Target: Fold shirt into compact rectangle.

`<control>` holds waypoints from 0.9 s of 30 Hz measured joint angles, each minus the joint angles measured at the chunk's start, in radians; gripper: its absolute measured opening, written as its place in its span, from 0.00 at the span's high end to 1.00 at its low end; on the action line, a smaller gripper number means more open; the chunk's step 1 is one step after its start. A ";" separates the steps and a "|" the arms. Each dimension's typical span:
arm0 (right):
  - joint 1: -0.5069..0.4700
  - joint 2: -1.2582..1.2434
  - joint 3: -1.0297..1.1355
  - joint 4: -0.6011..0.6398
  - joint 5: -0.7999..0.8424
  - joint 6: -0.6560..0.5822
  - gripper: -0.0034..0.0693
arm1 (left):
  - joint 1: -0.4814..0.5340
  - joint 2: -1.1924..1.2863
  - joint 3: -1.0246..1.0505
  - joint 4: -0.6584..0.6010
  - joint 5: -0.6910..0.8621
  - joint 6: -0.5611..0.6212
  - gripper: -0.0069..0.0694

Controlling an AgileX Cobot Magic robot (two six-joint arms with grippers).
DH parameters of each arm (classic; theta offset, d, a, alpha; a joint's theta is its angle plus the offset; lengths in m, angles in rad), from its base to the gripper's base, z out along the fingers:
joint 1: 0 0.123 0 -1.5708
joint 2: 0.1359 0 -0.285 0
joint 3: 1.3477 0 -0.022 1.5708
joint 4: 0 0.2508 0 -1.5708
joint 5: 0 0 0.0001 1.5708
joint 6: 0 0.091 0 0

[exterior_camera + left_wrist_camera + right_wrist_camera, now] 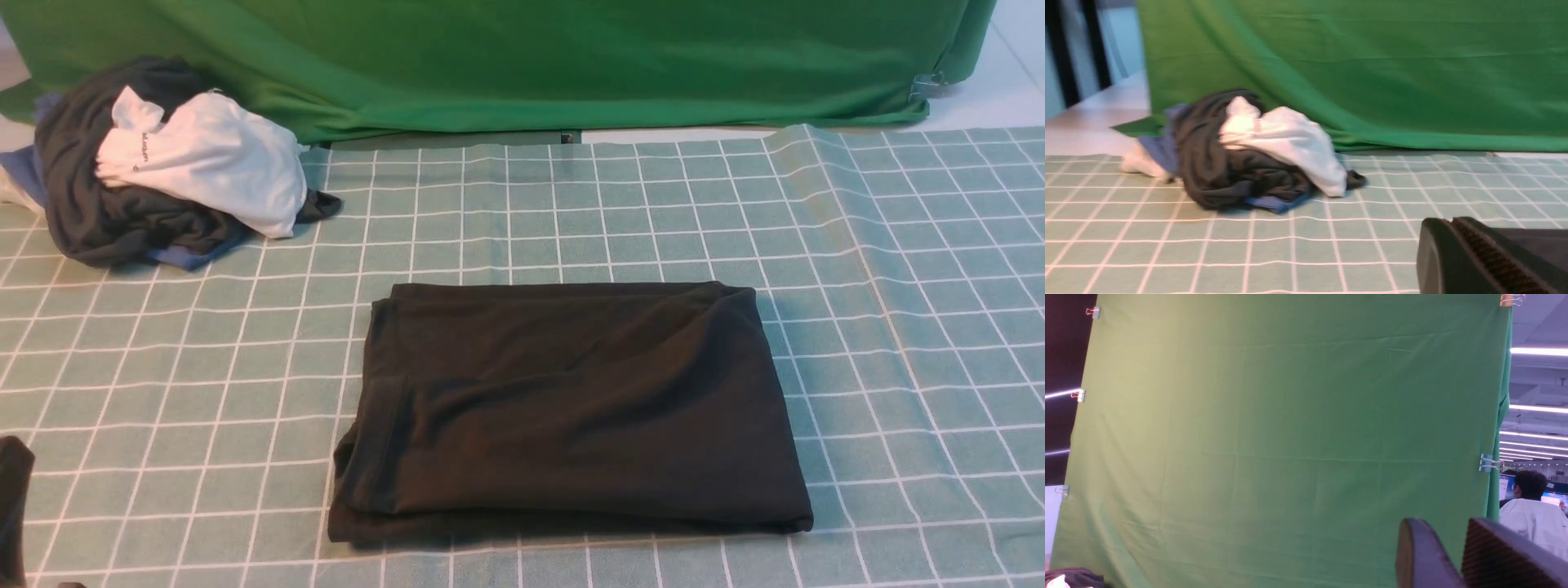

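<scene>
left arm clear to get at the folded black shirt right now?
Probably yes. The shirt lies flat and uncovered mid-cloth; the clothes pile sits far back on the left, out of the way. The left pincer is shut and empty, low at the near left edge.

A small dark print is showing on the white garment [214, 159] bunched in the clothes pile, but it is lying sideways and is too small to make out. No other lettering is showing anywhere.
</scene>
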 joint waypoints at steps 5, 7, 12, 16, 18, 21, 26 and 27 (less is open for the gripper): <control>0.000 0.000 0.000 0.000 0.001 0.000 0.70 | 0.004 -0.001 0.000 0.032 0.050 0.002 0.89; 0.000 0.000 0.000 0.000 0.000 0.000 0.69 | 0.004 -0.001 0.000 0.038 0.104 0.001 0.89; 0.000 0.000 0.000 0.000 0.000 0.000 0.68 | 0.004 -0.001 0.000 0.039 0.153 0.001 0.89; 0.000 0.000 0.000 0.000 0.000 0.000 0.68 | 0.004 -0.001 0.000 0.039 0.154 0.001 0.89; 0.000 0.000 0.000 0.000 0.000 0.000 0.67 | 0.004 -0.001 0.000 0.039 0.155 0.001 0.89; 0.000 0.000 0.000 0.000 0.000 0.000 0.67 | 0.004 -0.001 0.000 0.039 0.157 0.001 0.89; 0.000 0.000 0.000 0.000 -0.001 0.000 0.65 | 0.004 -0.001 0.000 0.039 0.157 0.001 0.89; 0.000 0.000 0.000 0.000 0.000 0.000 0.65 | 0.004 -0.001 0.000 0.039 0.157 0.001 0.89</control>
